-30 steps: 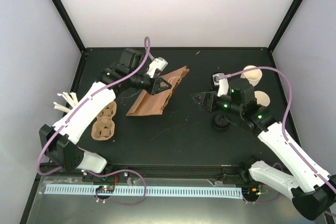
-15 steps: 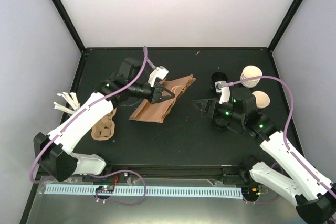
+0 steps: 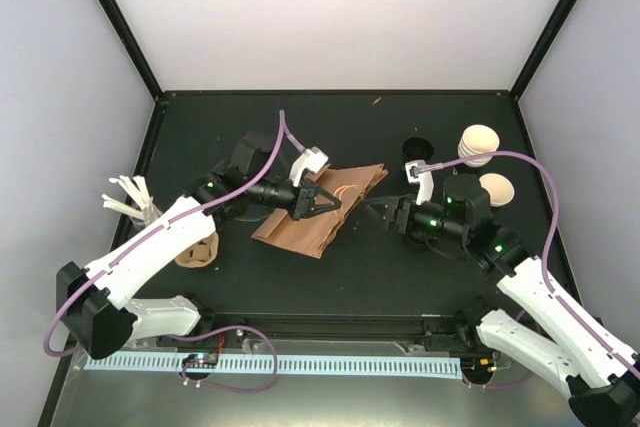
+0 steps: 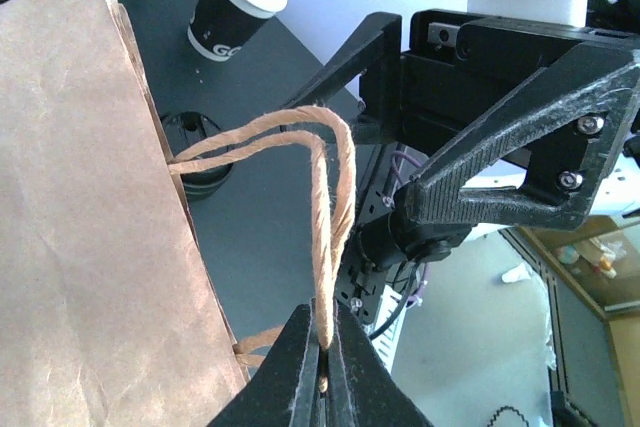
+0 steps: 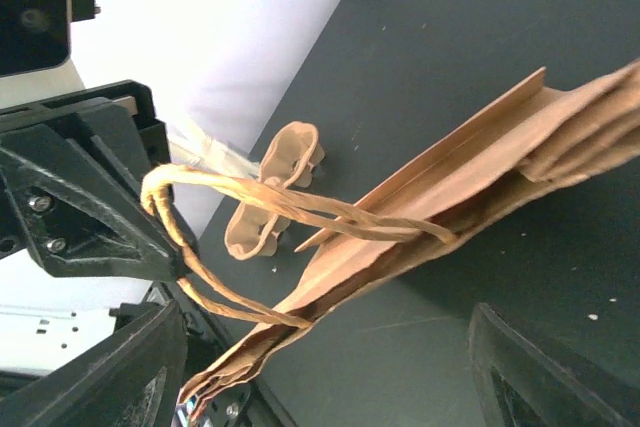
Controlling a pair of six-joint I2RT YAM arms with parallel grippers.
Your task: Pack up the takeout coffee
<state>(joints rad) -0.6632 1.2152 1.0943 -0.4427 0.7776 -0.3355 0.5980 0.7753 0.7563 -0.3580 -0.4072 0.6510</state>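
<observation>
The takeout coffee (image 3: 495, 189), a small black cup with a white lid, stands at the right; it also shows in the left wrist view (image 4: 236, 2). A brown paper bag (image 3: 318, 215) lies flat mid-table. My left gripper (image 3: 333, 204) is shut on the bag's twisted paper handle (image 4: 330, 177), with the handle pinched between its fingertips (image 4: 325, 352). My right gripper (image 3: 384, 210) is open and empty, facing the bag's mouth (image 5: 450, 197) from the right. Its wide-apart fingers (image 5: 110, 377) frame the handle loops (image 5: 250, 209).
A nested stack of cups (image 3: 478, 144) and a black cup with a dark inside (image 3: 415, 150) stand at the back right. A black lid (image 4: 195, 142) lies near the bag. A moulded cup carrier (image 3: 200, 247) and wooden stirrers (image 3: 125, 197) are at the left.
My left gripper has pulled the bag by its handle to the right and nearer. My right gripper has moved left and nearer, towards the bag's mouth, and now covers the lid.
</observation>
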